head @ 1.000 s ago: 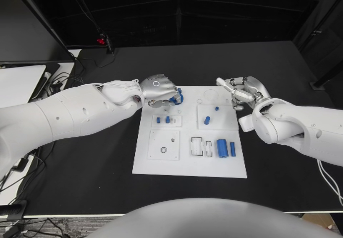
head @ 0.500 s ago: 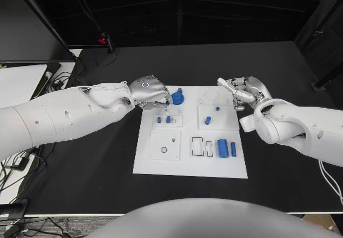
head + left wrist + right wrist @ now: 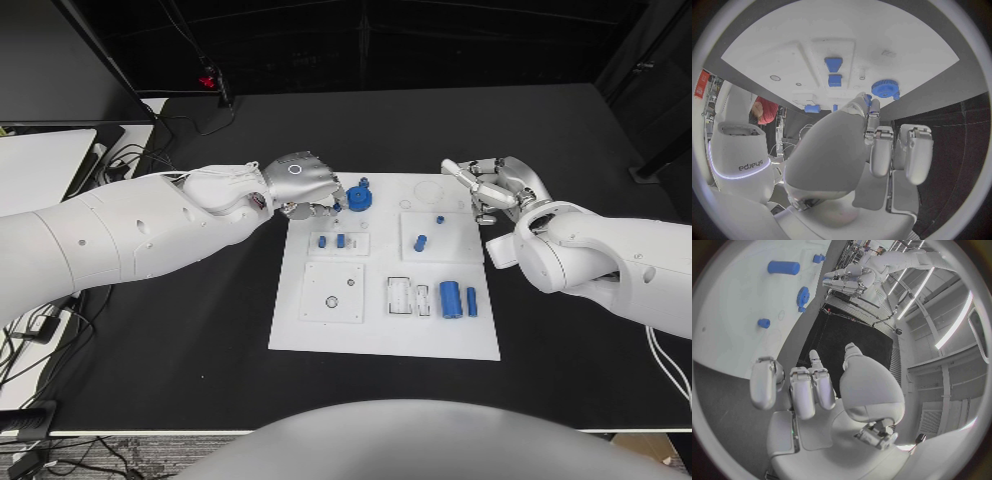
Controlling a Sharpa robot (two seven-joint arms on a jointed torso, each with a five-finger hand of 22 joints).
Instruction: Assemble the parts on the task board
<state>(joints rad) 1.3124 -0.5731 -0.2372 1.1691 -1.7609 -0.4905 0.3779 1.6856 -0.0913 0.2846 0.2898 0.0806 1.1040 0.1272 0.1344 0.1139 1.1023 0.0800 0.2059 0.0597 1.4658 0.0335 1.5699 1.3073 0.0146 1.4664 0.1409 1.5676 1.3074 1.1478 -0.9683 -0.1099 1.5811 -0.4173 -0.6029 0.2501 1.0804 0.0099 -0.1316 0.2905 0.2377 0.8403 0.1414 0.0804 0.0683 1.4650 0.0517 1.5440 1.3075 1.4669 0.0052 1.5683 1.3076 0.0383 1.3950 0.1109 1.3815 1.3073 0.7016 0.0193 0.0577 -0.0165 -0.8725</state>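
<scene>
Blue gear point(image 3: 359, 197) sits at task board point(image 3: 384, 335) far edge, about 11 o'clock. Left hand point(image 3: 302, 184) just beside it, fingers curled, holding a small blue part. Right hand point(image 3: 492, 180) at 1 o'clock, fingers loosely apart, empty. Gear step likely underway; next move calls for seating check.

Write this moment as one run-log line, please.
left hand: beside blue gear, holding small blue part | right hand: open, off task board
</scene>
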